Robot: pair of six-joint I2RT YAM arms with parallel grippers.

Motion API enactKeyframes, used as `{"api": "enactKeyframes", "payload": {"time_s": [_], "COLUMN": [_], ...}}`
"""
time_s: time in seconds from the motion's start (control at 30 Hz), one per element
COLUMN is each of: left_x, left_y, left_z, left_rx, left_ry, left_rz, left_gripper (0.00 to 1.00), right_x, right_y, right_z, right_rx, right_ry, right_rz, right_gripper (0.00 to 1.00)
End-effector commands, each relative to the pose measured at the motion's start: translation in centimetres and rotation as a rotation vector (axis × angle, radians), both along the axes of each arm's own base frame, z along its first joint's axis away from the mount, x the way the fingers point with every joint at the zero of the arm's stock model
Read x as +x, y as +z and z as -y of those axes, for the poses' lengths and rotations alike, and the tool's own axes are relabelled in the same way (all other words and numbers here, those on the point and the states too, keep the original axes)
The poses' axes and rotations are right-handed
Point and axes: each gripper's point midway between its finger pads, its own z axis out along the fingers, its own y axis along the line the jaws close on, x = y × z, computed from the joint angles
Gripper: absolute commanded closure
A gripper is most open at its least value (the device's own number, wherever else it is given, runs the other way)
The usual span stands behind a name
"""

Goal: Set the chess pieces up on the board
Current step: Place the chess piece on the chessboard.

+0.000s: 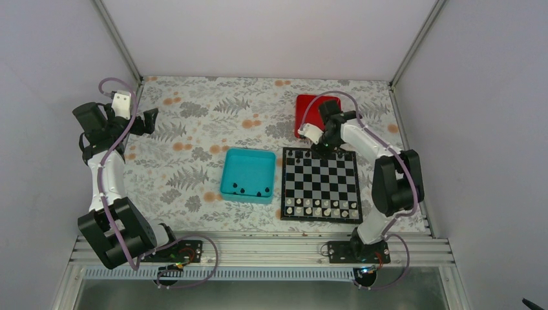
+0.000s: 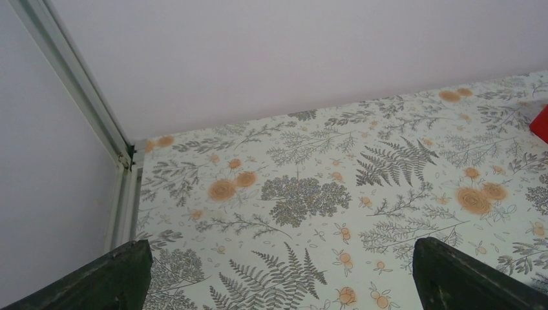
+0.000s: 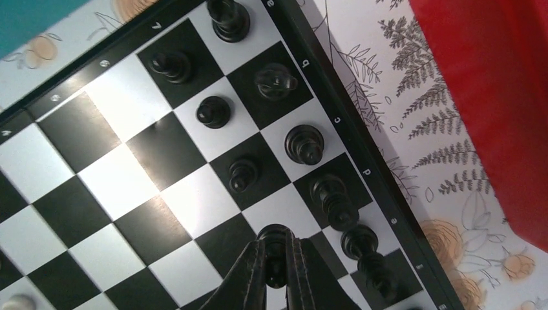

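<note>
The chessboard (image 1: 321,185) lies right of centre; it fills the right wrist view (image 3: 103,187). Several black pieces stand along its far edge (image 3: 304,143), with pale pieces on its near rows. My right gripper (image 1: 321,150) (image 3: 276,261) is nearly shut and empty, above the black pieces on the board. More black pieces (image 1: 249,191) lie in the teal tray (image 1: 248,174). My left gripper (image 1: 152,120) (image 2: 278,271) hangs open and empty over the tablecloth at the far left, its fingertips (image 2: 116,271) wide apart.
A red tray (image 1: 311,111) sits just behind the board, close to the right arm; it also shows in the right wrist view (image 3: 497,97). The floral tablecloth (image 1: 187,148) covers the table. Enclosure walls and metal posts (image 1: 119,39) bound the sides.
</note>
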Motion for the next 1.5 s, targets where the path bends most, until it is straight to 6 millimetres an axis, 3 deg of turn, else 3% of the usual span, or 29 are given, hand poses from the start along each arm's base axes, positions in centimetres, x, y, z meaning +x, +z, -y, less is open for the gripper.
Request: {"api": "enactKeyframes", "payload": {"time_s": [0.0, 0.57, 1.1, 1.33, 1.47], "left_x": [0.0, 0.1, 0.2, 0.3, 0.2], "left_y": [0.6, 0.4, 0.1, 0.0, 0.1], "left_z": [-0.1, -0.2, -0.2, -0.2, -0.2], "left_rx": [0.007, 0.006, 0.002, 0.001, 0.004], "left_ry": [-0.002, -0.001, -0.005, -0.005, -0.009], "left_rz": [0.021, 0.014, 0.007, 0.005, 0.008], "left_gripper": [0.0, 0.0, 0.0, 0.0, 0.0], "right_x": [0.8, 0.2, -0.2, -0.1, -0.3], "right_y": [-2.2, -4.5, -5.1, -3.3, -0.3], "right_z": [0.0, 1.4, 1.2, 0.5, -0.5], "right_rx": [0.009, -0.016, -0.011, 0.028, 0.09], "right_ry": [-0.012, -0.03, -0.023, -0.004, 0.021], "right_rz": [-0.012, -0.073, -0.107, -0.094, -0.093], "right_gripper": [0.92, 0.9, 0.85, 0.74, 0.7]}}
